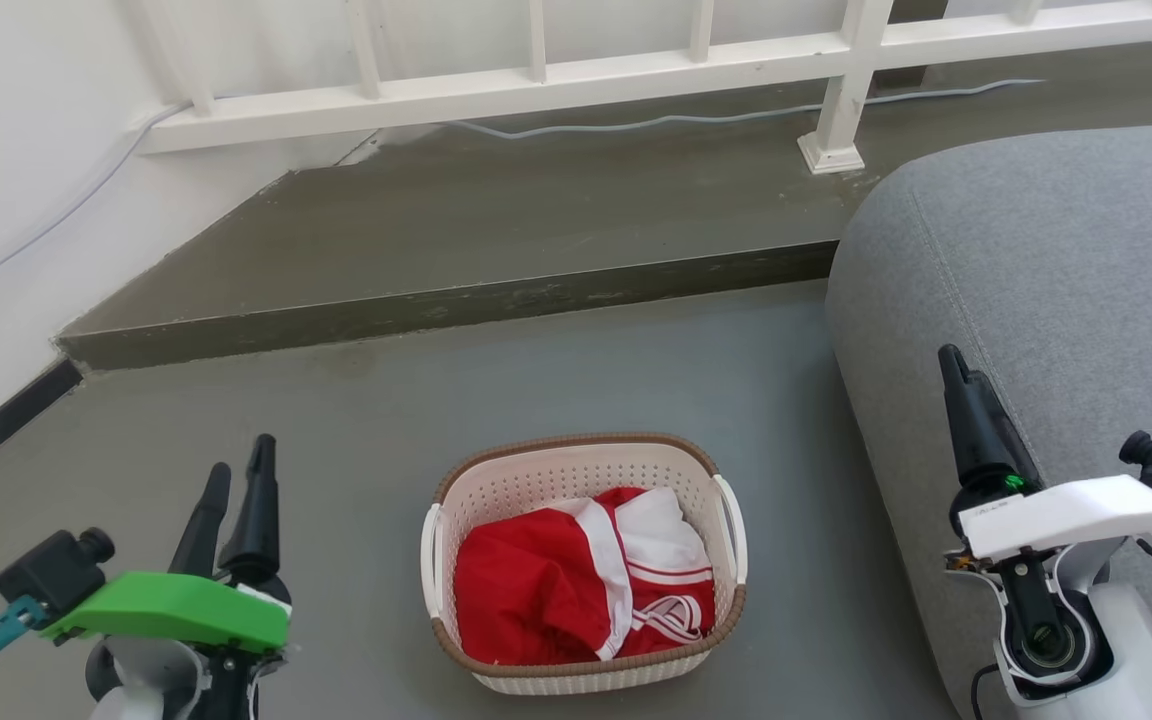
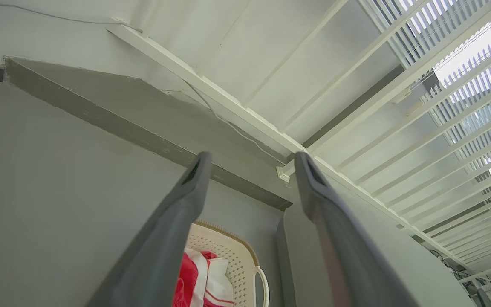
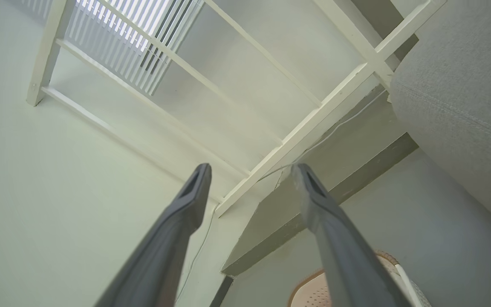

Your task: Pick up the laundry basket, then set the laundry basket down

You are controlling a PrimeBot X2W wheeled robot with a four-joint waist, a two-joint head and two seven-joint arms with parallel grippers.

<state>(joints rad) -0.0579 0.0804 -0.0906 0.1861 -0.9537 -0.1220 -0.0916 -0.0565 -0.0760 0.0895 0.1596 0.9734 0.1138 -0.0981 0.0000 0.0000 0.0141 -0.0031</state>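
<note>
Resting upright on the grey floor (image 1: 336,420), the laundry basket (image 1: 576,478) sits at 6 o'clock in the head view. Its brown rim is level, and it has a white loop handle at its 9 and 3 o'clock sides. A red and white garment (image 1: 536,590) lies crumpled inside.

Left gripper (image 1: 241,458): at 8 o'clock, fingers parted with nothing between them, well apart from the basket.

Right gripper (image 1: 963,368): at 4 o'clock, in front of the grey sofa (image 1: 1036,250). Its wrist view shows the fingers spread and nothing held.

Neither gripper touches the basket. The sofa stands at the basket's 3 o'clock, near but apart. A raised step (image 1: 536,220) runs across at 12 o'clock, with a white railing (image 1: 536,85) and a pale cable (image 1: 636,122) along it. The left wrist view shows a basket corner and one handle at 6 o'clock.
</note>
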